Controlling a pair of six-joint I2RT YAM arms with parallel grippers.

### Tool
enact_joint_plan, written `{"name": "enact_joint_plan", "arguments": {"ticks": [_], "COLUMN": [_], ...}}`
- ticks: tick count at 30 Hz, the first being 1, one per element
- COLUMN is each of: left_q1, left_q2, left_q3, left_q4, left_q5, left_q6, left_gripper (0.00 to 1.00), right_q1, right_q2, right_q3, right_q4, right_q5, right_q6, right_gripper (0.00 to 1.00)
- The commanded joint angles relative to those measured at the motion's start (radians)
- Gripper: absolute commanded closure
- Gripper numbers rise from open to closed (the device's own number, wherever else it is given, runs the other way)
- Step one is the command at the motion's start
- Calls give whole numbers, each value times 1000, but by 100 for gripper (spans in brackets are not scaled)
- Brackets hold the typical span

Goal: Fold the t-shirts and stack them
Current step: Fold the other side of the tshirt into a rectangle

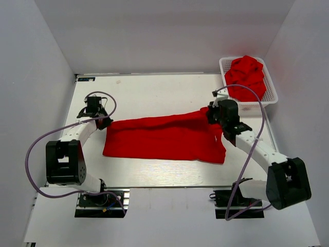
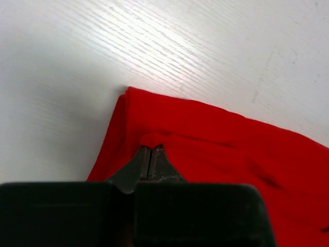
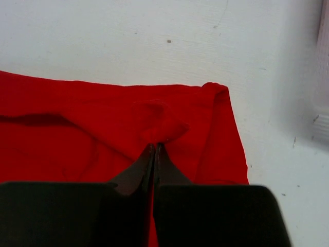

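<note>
A red t-shirt point(image 1: 164, 138) lies stretched across the middle of the table, folded into a long band. My left gripper point(image 1: 105, 122) is shut on its far left corner; the left wrist view shows the jaws pinching a small fold of red cloth point(image 2: 152, 140). My right gripper point(image 1: 212, 115) is shut on the far right corner; the right wrist view shows the jaws closed on a bunch of cloth point(image 3: 160, 131). The far edge of the shirt runs taut between the two grippers.
A white basket point(image 1: 271, 95) at the back right of the table holds several more crumpled red shirts point(image 1: 247, 75). The white table point(image 1: 154, 92) shows behind the shirt. The basket's edge shows at the right of the right wrist view point(image 3: 323, 77).
</note>
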State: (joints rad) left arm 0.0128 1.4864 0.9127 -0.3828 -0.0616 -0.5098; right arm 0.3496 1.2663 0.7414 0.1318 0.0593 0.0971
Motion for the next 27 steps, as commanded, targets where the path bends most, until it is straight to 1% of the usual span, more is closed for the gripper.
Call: {"name": "enact_joint_plan", "arguments": {"ticks": [1,4,9,15,16,18,19,20,21,22,24,25,26,27], "left_q1": [12,12,12,12,12,12,12,12,12,12,12,12,12,12], "left_q2": [-28,-28,-17,3,3,3,3,3,3,3,3,-20,-32,-46], "left_q3": [14,23,46,57,57,48,48,58,67,83,109,130,140,140], "left_q4": [-27,-36,-45,-56,-56,-76,-90,-115,-170,-201,-276,-333,-359,-378], "left_q5": [-44,-67,-78,-96,-96,-96,-106,-106,-133,-151,-206,-230,-272,-293], "left_q6": [-13,-13,-13,-22,-22,-22,-22,-35,-53,-67,-107,-137,-156,-165], "left_gripper": [100,100,100,100,100,100,100,100,88,77,48,34,2,0], "right_q1": [6,8,15,29,32,35,35,35,40,38,37,37,37,38], "right_q2": [-77,-129,-179,-177,-176,-177,-180,-179,-188,-192,-214,-238,-251,-274], "right_q3": [-37,-72,-112,-158,-162,-175,-180,-180,-178,-181,-181,-177,-171,-156], "right_q4": [-52,-90,-172,-210,-216,-231,-274,-291,-366,-386,-458,-513,-564,-586], "right_q5": [31,-21,-44,-50,-87,-98,-111,-115,-133,-148,-189,-190,-184,-162], "right_q6": [26,42,52,90,95,122,128,169,185,217,228,234,251,254], "right_gripper": [100,100,100,100,100,100,100,100,83,73,63,53,47,40]}}
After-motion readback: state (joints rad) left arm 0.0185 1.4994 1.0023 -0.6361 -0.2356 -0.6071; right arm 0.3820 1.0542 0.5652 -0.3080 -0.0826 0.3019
